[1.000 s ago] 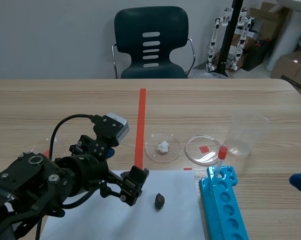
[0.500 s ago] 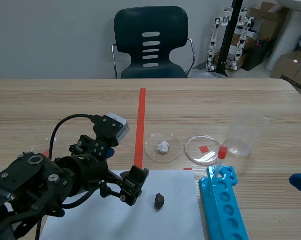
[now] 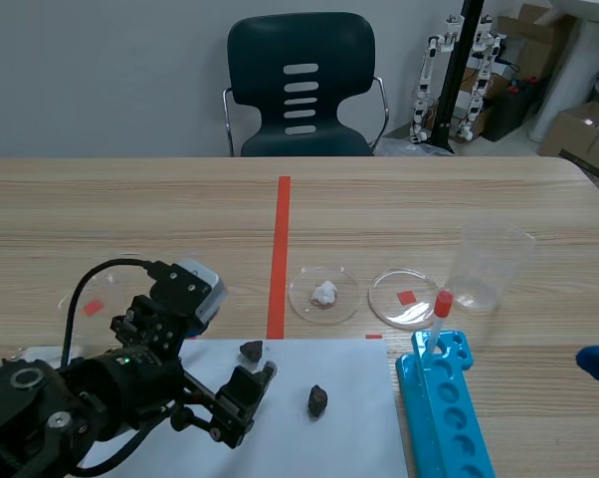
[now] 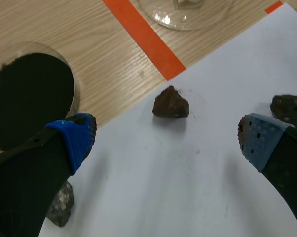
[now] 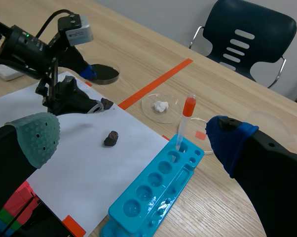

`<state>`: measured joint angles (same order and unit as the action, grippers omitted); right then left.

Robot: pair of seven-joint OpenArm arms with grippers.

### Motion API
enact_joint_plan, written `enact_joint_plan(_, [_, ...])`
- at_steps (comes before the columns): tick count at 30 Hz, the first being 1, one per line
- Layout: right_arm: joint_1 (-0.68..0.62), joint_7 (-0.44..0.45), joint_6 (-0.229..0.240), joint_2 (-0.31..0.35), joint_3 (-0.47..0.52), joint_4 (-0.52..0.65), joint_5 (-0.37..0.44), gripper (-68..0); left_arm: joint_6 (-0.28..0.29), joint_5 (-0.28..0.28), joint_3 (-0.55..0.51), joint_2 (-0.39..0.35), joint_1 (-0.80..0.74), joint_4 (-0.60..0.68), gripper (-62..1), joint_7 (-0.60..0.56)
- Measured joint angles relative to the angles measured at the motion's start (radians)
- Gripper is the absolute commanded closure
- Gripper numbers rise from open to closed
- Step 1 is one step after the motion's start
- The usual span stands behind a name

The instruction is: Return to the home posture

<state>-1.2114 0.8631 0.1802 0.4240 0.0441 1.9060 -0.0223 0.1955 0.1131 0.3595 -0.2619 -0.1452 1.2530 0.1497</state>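
Observation:
My left gripper [image 4: 168,140] is open over the white paper sheet [image 4: 188,187], with nothing between its fingers. A small brown rock [image 4: 171,102] lies just ahead of it, near the sheet's far edge. In the scene view that left gripper [image 3: 245,393] sits low at the left, with the rock [image 3: 251,350] close beyond it. A darker rock [image 3: 318,400] lies on the sheet to its right. My right gripper [image 5: 133,140] is open and raised, holding nothing. Only one blue pad [image 3: 598,363] of it shows at the scene's right edge.
A blue tube rack [image 3: 444,408] holds a red-capped tube [image 3: 442,309]. Behind it stand two petri dishes [image 3: 323,294] [image 3: 404,297] and a clear beaker [image 3: 490,267]. A black dish [image 4: 30,94] and a grey stone [image 4: 59,202] lie beside my left finger. A chair [image 3: 301,85] stands across the table.
My left arm has drawn back toward the near left and sunk lower. The brown rock at the sheet's far edge, earlier hidden by the gripper, now shows.

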Motion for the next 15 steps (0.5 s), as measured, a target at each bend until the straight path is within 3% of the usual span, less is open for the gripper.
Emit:
enact_joint_plan(5, [0.0, 0.0, 0.0, 0.0, 0.0, 0.0, 0.0, -62.1, 0.0, 0.0, -0.038, -0.077, -0.112, 0.077, -60.7, -0.093])
enact_joint_plan(10, [0.0, 0.0, 0.0, 0.0, 0.0, 0.0, 0.0, -62.1, 0.0, 0.0, -0.154, -0.151, -0.289, 0.299, -60.7, -0.165])
enact_joint_plan(15, [0.0, 0.0, 0.0, 0.0, 0.0, 0.0, 0.0, -62.1, 0.009, 0.0, -0.288, -0.159, -0.482, 0.518, -60.7, -0.283])
